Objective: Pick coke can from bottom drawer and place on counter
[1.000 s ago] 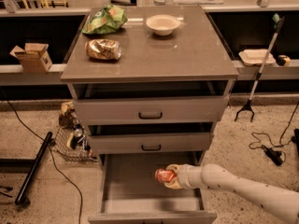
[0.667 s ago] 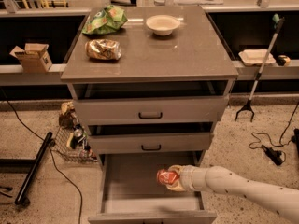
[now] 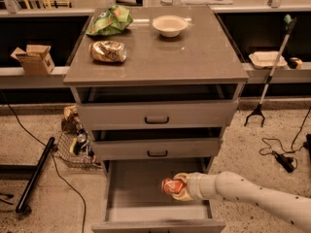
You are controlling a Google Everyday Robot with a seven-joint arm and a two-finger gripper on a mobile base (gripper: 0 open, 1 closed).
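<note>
coke can (image 3: 171,185) is held above the bottom drawer (image 3: 136,191), right of its middle, gripper (image 3: 179,188) apparently clamped round it so I can lift it clear to the counter (image 3: 194,52) above.

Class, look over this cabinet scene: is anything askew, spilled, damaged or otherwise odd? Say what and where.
Nothing looks spilled or broken. The coke can lies sideways in the claw, over the open bottom drawer. On the counter, a gold foil bag and a green chip bag sit crumpled.
</note>
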